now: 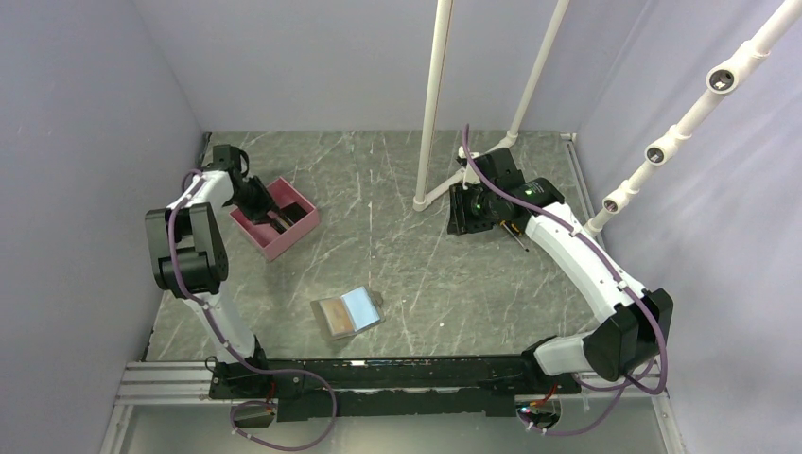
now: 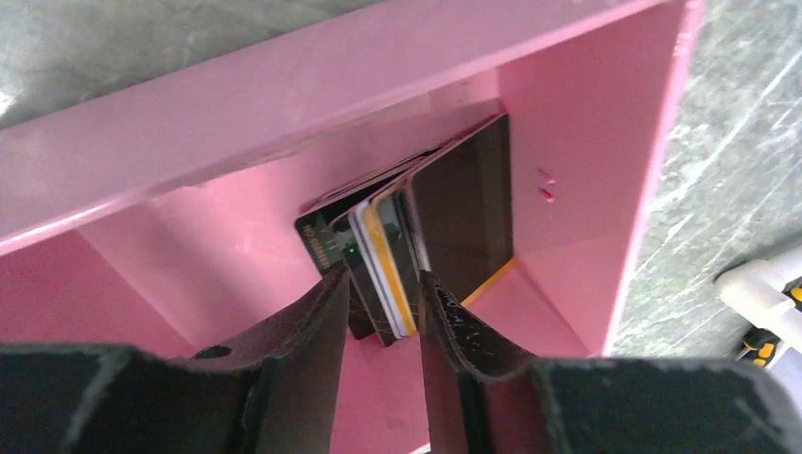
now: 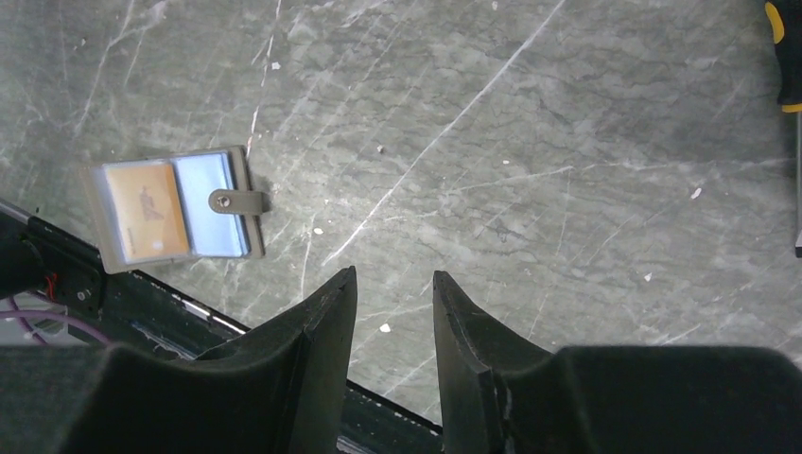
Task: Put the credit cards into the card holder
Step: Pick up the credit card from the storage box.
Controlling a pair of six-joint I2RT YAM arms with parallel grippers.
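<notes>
The credit cards [image 2: 407, 236] were seen standing on edge as a leaning stack inside the pink box [image 2: 284, 95], their flat faces turned towards the pads of the left end effector [image 2: 383, 284], which was lowered into the box so that part of the stack sat between its two fingers. One black card was left outside the right-hand finger. It could not be told whether a firm pinch had been made on the cards. The card holder [image 1: 347, 313] was laid open on the worktop [image 1: 426, 284] near the front edge, an orange card showing in one half and light blue lining in the other. From the box it lay towards the arm bases and to the robot's right, and it was judged nearer the left arm. The right end effector [image 3: 392, 279] was held above bare worktop with its fingers apart and nothing between them, well away from the holder.
</notes>
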